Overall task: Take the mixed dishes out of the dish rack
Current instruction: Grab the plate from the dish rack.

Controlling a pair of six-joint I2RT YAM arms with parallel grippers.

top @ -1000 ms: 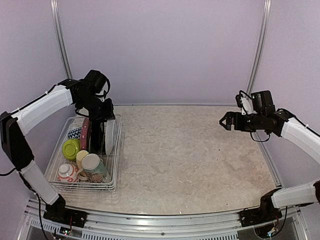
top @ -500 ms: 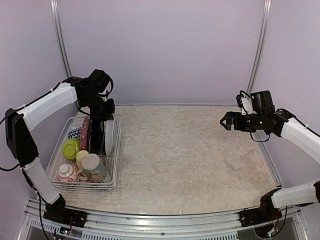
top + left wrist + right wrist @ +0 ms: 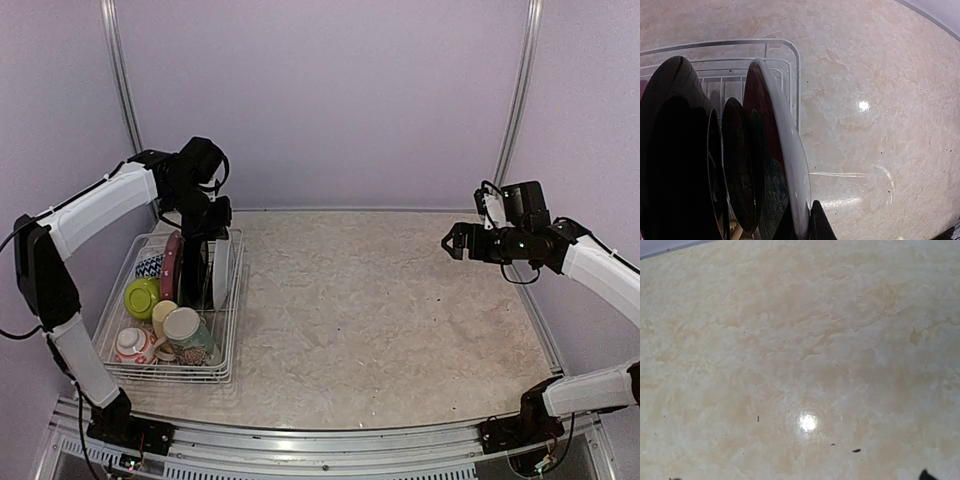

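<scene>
Left hand (image 3: pixel 207 232): closed together on the top rim of the pale-backed plate (image 3: pixel 221 272), which stands on edge at the right end of the upright slots. In the wrist view 1 dark finger (image 3: pixel 817 224) presses the plate's outer side and the rim runs down into the grip.

Beside that plate, to its left, more stand on edge: dark plates (image 3: pixel 192 270), then a pink-red plate (image 3: pixel 170 265).

All sit in the far half of the dish rack (image 3: pixel 238 310), which rests on the left part of the bench (image 3: pixel 380 320).

The near half of the rack holds a lime-green bowl (image 3: pixel 142 297), a yellow mug (image 3: pixel 162 315), a cream patterned mug (image 3: pixel 188 335) and a red-white patterned bowl (image 3: pixel 133 345), crowded together.

Right hand (image 3: pixel 450 243): fingers spread apart, nothing between them, held above the right side of the bench, well apart from the rack.
</scene>
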